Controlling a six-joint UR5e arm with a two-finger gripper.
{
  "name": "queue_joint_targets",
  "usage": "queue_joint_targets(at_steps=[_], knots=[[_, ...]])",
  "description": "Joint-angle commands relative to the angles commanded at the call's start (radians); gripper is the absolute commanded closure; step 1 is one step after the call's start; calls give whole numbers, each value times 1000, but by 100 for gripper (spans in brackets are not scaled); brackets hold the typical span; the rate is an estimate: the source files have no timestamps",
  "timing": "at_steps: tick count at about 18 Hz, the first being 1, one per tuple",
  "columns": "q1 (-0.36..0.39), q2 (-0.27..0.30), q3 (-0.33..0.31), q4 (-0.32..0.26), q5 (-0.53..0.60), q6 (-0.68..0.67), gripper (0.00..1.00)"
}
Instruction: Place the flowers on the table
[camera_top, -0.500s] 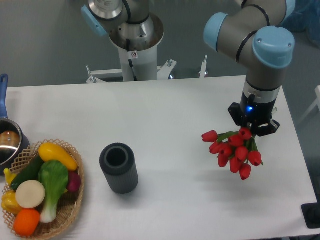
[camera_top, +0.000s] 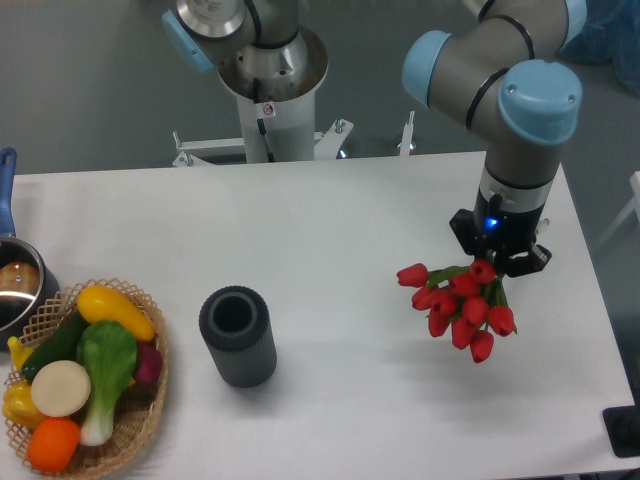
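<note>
The table (camera_top: 330, 210) was a broad white slab that filled most of the view. Over its right side the arm (camera_top: 500, 90) reached down from the top edge, grey with blue caps, and ended in the dark tool (camera_top: 499, 262) pointing at the surface. The tool was clamped on the flowers (camera_top: 458, 303), gripping them at the stem end, with the red buds fanned out below and to the left of it. A soft shadow lay on the table under the bunch; whether the buds touched the surface could not be told.

At the far edge stood the arm's round base (camera_top: 270, 80) on its bracket. At the near left corner a wicker basket (camera_top: 140, 420) held toy vegetables (camera_top: 85, 370): yellow, green, white, orange and purple pieces. Just right of the basket a dark ribbed vase (camera_top: 237, 335) stood upright and open-topped, well apart from the flowers. A pot (camera_top: 18, 285) with a blue handle sat at the left edge, just behind the basket.
</note>
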Motion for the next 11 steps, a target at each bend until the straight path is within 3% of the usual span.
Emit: queue_joint_targets(at_steps=[5, 11], knots=[[-49, -51, -28, 6, 3, -2, 100], [-80, -61, -49, 6, 2, -11, 100]])
